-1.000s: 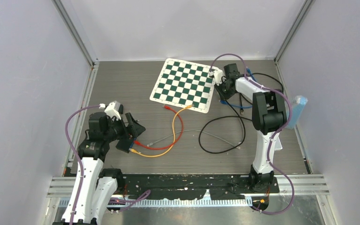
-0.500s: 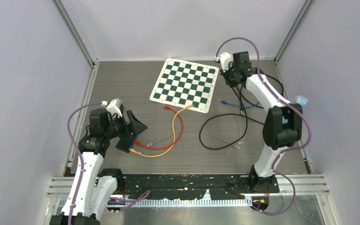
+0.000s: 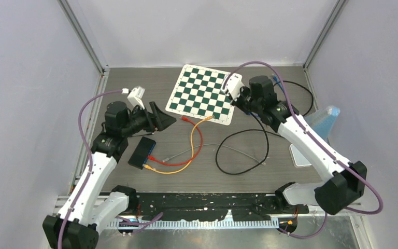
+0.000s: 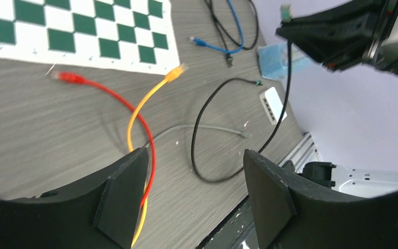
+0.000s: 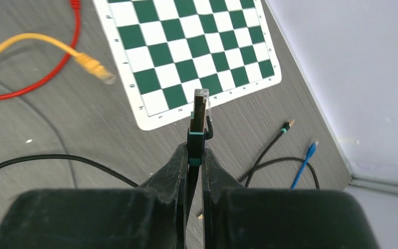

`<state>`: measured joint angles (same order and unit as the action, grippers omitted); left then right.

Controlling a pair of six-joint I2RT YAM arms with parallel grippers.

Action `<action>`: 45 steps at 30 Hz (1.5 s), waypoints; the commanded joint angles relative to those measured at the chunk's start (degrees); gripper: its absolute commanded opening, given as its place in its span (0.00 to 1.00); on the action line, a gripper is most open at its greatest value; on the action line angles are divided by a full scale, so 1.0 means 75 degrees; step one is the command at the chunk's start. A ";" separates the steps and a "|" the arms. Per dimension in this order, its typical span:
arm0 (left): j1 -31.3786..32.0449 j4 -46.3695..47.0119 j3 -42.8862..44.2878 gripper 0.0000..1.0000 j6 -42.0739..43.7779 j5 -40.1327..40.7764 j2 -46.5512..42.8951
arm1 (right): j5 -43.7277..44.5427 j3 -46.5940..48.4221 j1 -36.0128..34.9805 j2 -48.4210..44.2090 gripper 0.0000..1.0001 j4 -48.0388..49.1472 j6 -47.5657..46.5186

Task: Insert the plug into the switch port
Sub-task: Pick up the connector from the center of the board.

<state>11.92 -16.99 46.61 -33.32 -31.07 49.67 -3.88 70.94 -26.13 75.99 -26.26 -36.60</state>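
The right tool [image 5: 195, 155] is clamped on the plug [image 5: 199, 111], tip upward at centre frame. Carry it toward the switch [image 3: 141, 152], lower left in the overhead view, lining the tip up squarely before pushing. The left tool [image 4: 193, 166], spread and empty, could brace it.

No writing can be read anywhere. Small dark marks run along the white border of the chessboard mat [image 4: 77, 26], perhaps its coordinates, but they are too blurred to make out.
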 commanded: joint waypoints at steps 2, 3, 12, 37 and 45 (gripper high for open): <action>0.0814 0.1854 0.0887 0.68 -0.0260 0.0194 0.0987 | -0.0014 -0.0583 -0.0627 -0.1105 0.05 0.0858 -0.0214; 0.1079 0.2011 0.0975 0.67 -0.0257 0.0246 0.1155 | -0.0053 -0.0643 -0.0758 -0.1165 0.05 0.0885 -0.0179; 0.2098 0.3378 0.1721 0.65 -0.0921 0.0484 0.2809 | -0.0556 -0.1368 -0.1341 -0.1576 0.05 0.1335 0.0189; 0.3009 0.3483 0.2661 0.54 -0.0988 0.0020 0.4429 | -0.0651 -0.1923 -0.1532 -0.1908 0.05 0.1791 0.0586; 0.3093 0.3564 0.2687 0.53 -0.1027 -0.0107 0.4654 | -0.0650 -0.1958 -0.1542 -0.1818 0.05 0.1785 0.0671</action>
<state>34.61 6.57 64.40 -40.53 -30.17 83.74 -8.29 56.23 -37.39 62.89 -16.25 -32.60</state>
